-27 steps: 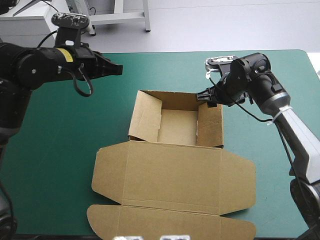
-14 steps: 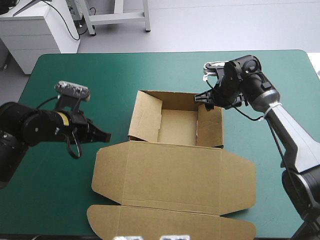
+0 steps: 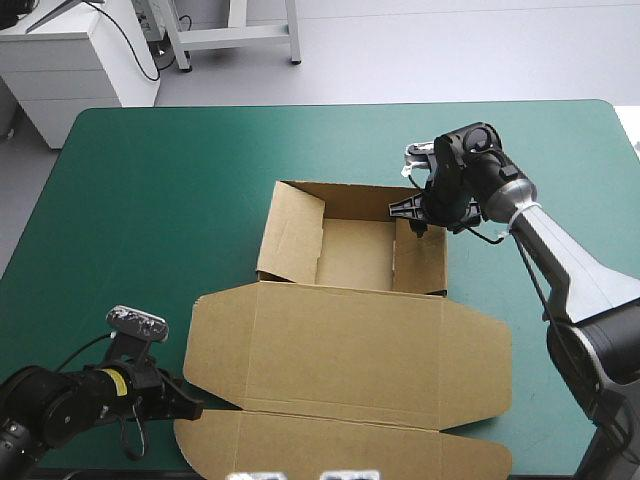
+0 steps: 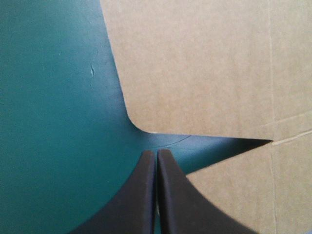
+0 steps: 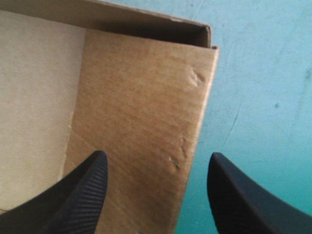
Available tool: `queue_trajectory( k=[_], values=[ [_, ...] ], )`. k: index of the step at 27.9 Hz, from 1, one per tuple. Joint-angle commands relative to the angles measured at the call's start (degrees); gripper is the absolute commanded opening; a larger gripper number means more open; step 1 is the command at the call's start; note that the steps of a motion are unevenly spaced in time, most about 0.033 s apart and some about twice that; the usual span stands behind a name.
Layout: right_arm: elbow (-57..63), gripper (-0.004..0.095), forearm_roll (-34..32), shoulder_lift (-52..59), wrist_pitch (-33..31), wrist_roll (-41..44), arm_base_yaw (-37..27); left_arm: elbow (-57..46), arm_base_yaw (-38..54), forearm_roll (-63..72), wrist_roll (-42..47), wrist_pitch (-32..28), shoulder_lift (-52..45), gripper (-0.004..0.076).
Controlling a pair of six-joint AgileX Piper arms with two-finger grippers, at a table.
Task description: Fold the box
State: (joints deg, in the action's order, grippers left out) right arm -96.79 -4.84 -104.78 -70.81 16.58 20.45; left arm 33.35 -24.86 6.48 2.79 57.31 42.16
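High view: one brown box (image 3: 350, 345) is seen at the middle of the teal-green cover (image 3: 150, 200), formed as an open tray with four raised walls, its lid laid flat on the side nearer the robot. Only the tray's bare brown floor is shown inside it. Two grippers are counted. The left gripper (image 3: 197, 408) is held low beside the box's near left corner. In the left wrist view its black fingers (image 4: 141, 195) are pressed together into one point, aimed at the notch between the lid's rounded side flap and its front flap. The right gripper (image 3: 405, 208) is bent down over the tray's far right corner. In the right wrist view its black fingers (image 5: 83, 195) are spread wide, with the tray's right wall set between them.
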Motion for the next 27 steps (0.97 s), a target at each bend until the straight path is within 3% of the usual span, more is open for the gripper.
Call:
queue_trajectory(
  k=[1, 5, 16, 22, 27],
  values=[
    [1.15, 0.0553, -1.91, 1.71, -0.90, 0.09, -0.10, -1.06, -0.27, 1.80, -0.01, -4.21, -3.66, -0.0008],
    [3.05, 0.0473, 0.45, -0.16, -0.90, -0.69, -0.10, -3.65, -0.27, 2.20, -0.01, -4.08, -7.57, -0.0008],
    [3.05, -0.0002, 1.52, -0.60, 1.20, -0.83, -0.10, -3.88, -0.27, 2.20, -0.01, -4.30, -8.99, -0.0008],
    [3.05, -0.0018, -0.71, 0.01, 4.88, 0.95, -0.70, -3.88, -0.27, 2.20, -0.01, -4.30, -8.99, -0.0008],
    [2.44, -0.0020, -1.34, 0.66, 5.30, 0.55, -5.42, -3.88, -0.27, 1.99, -0.01, -4.67, -8.99, -0.0008]
  ],
)
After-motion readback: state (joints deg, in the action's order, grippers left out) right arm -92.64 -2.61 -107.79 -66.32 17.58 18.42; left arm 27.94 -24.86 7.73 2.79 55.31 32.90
